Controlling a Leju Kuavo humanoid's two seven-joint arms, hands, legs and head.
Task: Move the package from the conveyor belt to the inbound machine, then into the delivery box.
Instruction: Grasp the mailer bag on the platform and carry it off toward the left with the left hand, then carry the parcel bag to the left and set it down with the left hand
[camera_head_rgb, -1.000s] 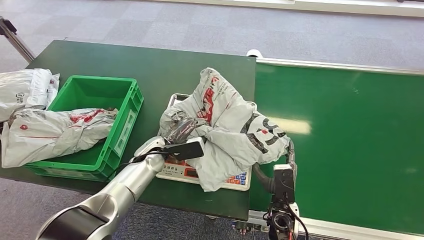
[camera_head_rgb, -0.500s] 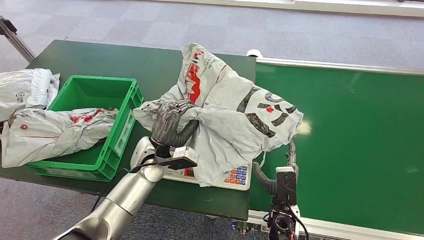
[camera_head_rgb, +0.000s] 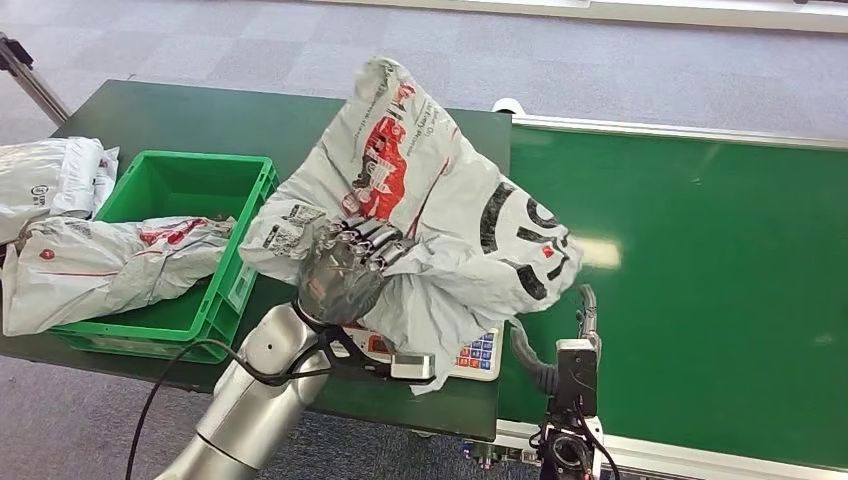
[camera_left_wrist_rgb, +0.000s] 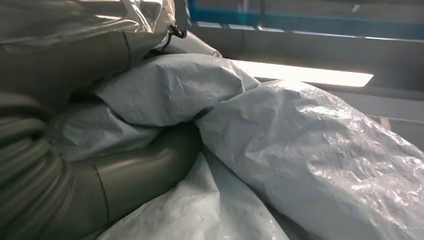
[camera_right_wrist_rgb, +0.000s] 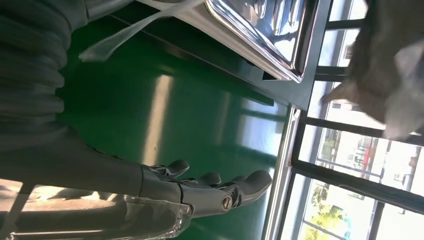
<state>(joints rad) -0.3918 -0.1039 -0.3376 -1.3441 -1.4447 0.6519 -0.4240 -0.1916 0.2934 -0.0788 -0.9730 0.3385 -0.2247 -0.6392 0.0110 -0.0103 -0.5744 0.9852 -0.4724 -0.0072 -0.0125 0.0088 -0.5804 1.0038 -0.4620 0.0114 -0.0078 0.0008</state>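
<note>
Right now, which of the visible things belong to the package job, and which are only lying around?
Part of the job:
- grey package, gripped and lifted by the left hand
- weighing scale under it
- green crate
- conveyor belt

Lying about:
- white bag beside the crate
- right hand, holding nothing
- bag draped over the crate's edge

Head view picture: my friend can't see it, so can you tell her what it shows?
The robot's left hand grips a big crinkled grey plastic package and holds it up above a scale with a keypad. A green crate holding another grey bag sits to the left, a green conveyor belt to the right.
</note>
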